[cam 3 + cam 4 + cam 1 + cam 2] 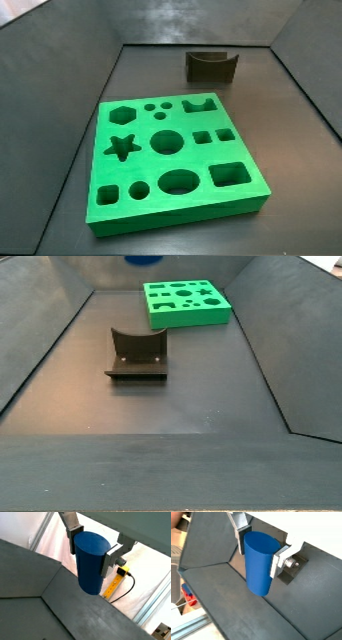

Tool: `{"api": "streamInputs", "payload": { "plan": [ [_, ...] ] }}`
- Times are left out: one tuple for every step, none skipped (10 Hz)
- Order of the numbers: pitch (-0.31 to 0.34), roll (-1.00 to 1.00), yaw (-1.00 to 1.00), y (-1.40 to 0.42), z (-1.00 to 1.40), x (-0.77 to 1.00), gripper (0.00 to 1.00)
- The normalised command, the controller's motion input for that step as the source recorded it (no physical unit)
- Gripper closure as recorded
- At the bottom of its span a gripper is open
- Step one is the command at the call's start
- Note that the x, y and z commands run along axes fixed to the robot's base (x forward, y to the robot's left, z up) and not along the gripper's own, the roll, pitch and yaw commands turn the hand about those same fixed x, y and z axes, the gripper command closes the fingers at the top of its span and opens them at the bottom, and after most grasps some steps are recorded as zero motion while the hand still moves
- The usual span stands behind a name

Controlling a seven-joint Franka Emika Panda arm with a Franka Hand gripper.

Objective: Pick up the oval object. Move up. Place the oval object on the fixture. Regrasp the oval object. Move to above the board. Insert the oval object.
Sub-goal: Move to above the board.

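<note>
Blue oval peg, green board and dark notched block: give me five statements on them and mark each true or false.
1. The gripper holds the blue oval object between its silver fingers, above the floor. True, in both wrist views.
2. The small dark notched fixture carries the blue peg in its notch. False: the notch is empty in both side views.
3. The bright green board has a star-shaped hole. True.
4. The fixture stands on top of the board. False: it stands apart on the dark floor.
5. A peg already fills the board's oval hole. False: every hole looks empty.
</note>
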Motion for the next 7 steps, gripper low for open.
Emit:
{"api": "streamInputs", "payload": {
  "plan": [
    [0.05, -0.05, 0.04, -0.01, 0.54, -0.01, 1.0],
    [0.064, -0.05, 0.04, -0.02, 0.37, 0.0, 1.0],
    [-0.024, -1.0, -0.07, -1.0, 0.1, -0.42, 1.0],
    [-0.025, -1.0, -0.07, -1.0, 0.08, -0.41, 1.0],
    [-0.036, -1.0, -0.07, -1.0, 0.09, -0.44, 1.0],
    [-0.038, -1.0, -0.07, -1.0, 0.08, -0.45, 1.0],
    [-0.04, -1.0, -0.08, -1.0, 0.08, -0.46, 1.0]
  ]
}}
